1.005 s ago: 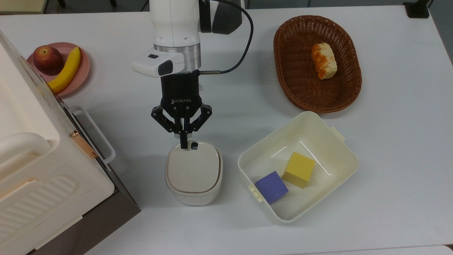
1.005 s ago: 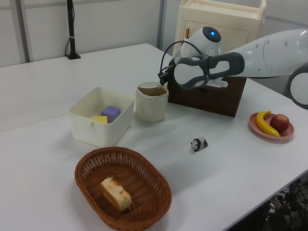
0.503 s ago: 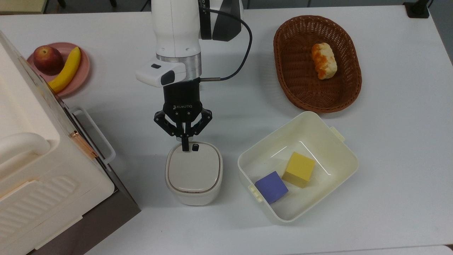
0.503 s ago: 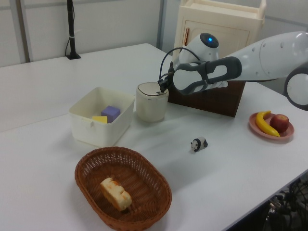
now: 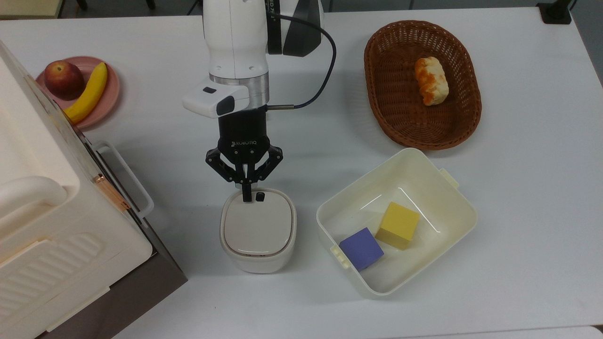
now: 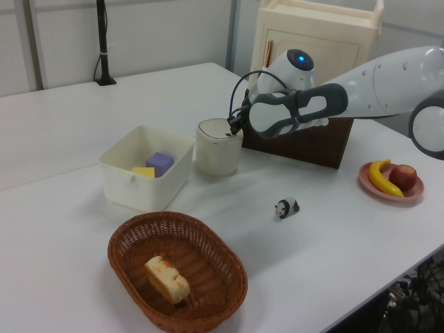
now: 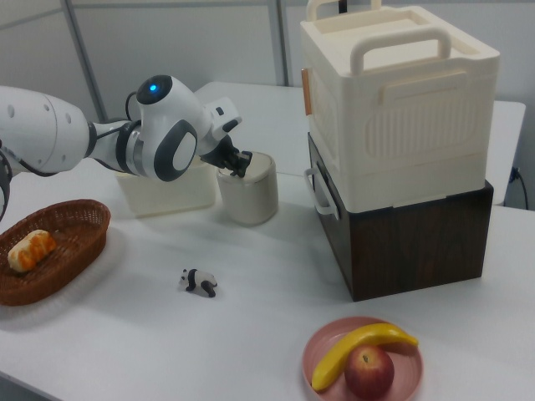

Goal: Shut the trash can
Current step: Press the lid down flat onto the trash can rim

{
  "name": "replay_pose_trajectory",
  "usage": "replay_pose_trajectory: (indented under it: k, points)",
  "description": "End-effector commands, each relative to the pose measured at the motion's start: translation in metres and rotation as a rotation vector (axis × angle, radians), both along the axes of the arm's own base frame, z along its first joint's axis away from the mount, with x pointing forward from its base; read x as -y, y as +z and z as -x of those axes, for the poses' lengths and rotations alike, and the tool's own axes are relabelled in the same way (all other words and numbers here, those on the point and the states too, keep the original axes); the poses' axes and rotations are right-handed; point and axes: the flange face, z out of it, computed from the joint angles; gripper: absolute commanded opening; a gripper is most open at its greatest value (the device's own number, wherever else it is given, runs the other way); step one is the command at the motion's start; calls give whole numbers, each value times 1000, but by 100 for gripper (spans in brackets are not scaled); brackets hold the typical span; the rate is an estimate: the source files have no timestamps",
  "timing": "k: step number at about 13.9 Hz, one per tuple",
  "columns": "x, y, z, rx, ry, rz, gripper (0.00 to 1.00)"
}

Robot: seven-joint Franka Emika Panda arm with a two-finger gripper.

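Tool [image 5: 245, 197] fingers pressed together, tip on lid's edge beside black button [image 5: 259, 195] | trash can [image 5: 257, 231] lid down flat, on desk [image 5: 518, 188] beside cream tub [image 5: 452, 197] holding blocks

The white arm reaches down the top view from its upper edge, wrist bent downward. Its black claw [image 5: 244, 197] points down, fingers pressed together.
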Motion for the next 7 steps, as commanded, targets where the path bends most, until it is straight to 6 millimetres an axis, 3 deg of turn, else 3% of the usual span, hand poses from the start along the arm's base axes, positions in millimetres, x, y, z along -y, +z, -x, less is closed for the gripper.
replay_pose_trajectory:
  k: [1, 3, 5, 7]
  points:
    - [-1, -30, 0, -46, 23, 32, 0]
    - [-1, -27, 0, -42, 24, 33, 0]
    - [1, -10, 2, -19, 16, 29, 0]
    - [0, 27, 7, 32, 6, 17, 0]
